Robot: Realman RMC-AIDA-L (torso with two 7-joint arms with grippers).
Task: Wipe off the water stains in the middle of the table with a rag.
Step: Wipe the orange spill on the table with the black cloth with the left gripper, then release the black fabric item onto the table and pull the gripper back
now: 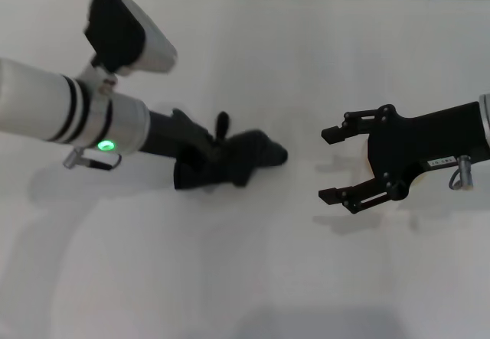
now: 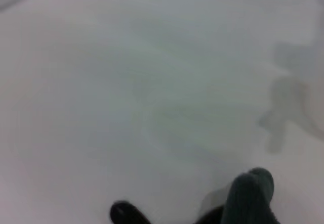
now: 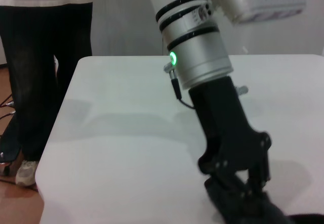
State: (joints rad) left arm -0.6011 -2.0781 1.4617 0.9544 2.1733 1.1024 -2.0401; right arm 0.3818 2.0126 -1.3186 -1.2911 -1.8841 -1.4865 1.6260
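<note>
Head view: your left gripper is clenched on the rag, pressed to the table mid-wipe near centre; right gripper idles released alongside; no water stains visible, so judge one more sweep before lifting.

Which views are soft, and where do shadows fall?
Left wrist view: badly blurred, only the rag edge and grey shadows on the table show. Head view: mostly sharp, soft shadows under the left end effector and the open right end effector. Right wrist view: clear, arm shadow across the tabletop; stain not discernible anywhere.
</note>
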